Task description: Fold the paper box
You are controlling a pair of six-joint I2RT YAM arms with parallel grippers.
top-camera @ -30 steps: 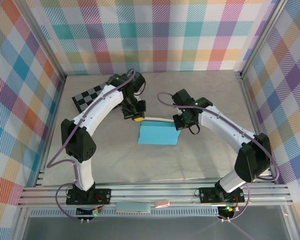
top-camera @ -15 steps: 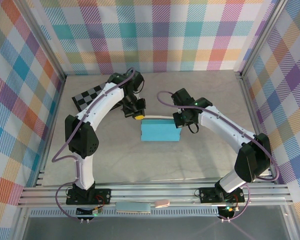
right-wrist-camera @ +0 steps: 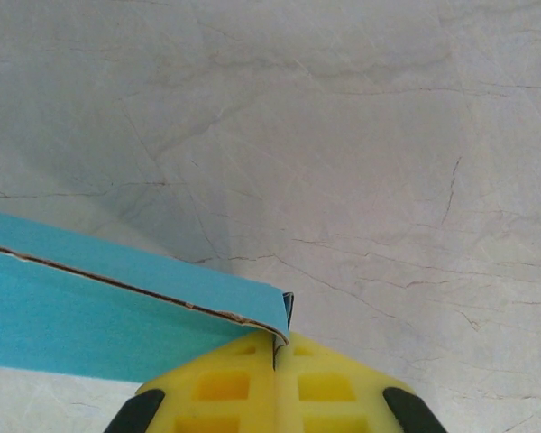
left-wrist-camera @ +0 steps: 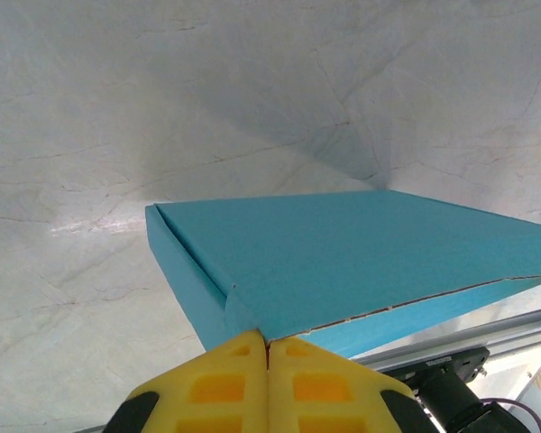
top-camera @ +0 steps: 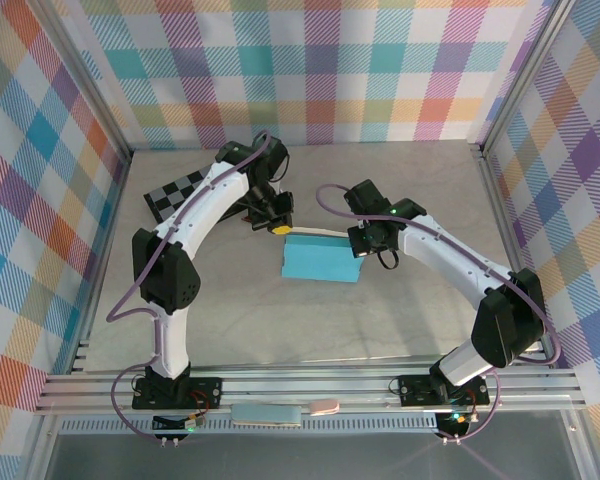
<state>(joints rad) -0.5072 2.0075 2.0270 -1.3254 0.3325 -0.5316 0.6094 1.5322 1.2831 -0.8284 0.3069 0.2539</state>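
Left gripper: closed, fingertips touching a corner of the paper box.
Right gripper: closed, fingertips against the opposite end's corner flap.
Paper box: held upright, between both grippers, just ahead of each.

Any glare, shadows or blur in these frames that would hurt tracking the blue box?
Top external: even light, sharp; the paper box casts only a faint shadow on the table. Left wrist: mild glare on the table left of the box, a broad soft shadow beyond it, box edges crisp. Right wrist: soft shadow above the box edge, no glare, no visible blur.
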